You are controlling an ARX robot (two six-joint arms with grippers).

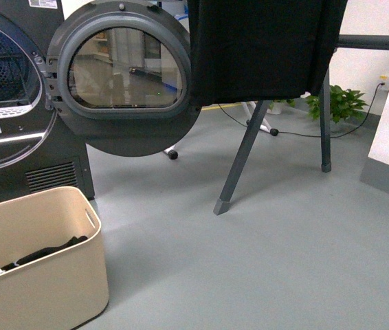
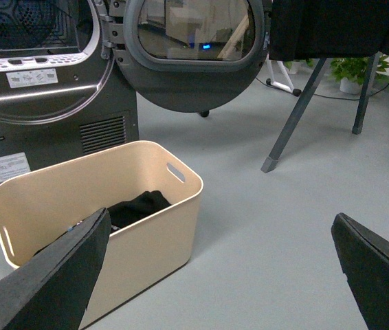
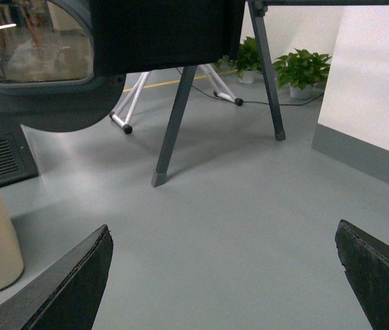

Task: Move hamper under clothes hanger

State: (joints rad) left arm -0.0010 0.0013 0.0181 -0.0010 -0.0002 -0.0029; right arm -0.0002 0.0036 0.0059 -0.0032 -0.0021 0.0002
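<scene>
**Hamper not yet under hanger**

Left gripper [image 2: 218, 227] and right gripper [image 3: 222, 234]: jaws spread wide, empty. Hamper [image 1: 36, 275] sits near-left beside the washer [image 1: 16, 158], likely for unloading, with dark laundry inside. Clothes hanger [image 1: 244, 155] stands farther right, well apart, draped with black cloth [image 1: 256, 48].

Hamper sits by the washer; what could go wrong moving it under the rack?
Washer's open door hangs beside the hamper; a lifted tub could clip it.
The clothes hanger has an angled front leg in the path; it could snag.
The left end effector is open, off the hamper; a one-sided hold might tip it.
</scene>
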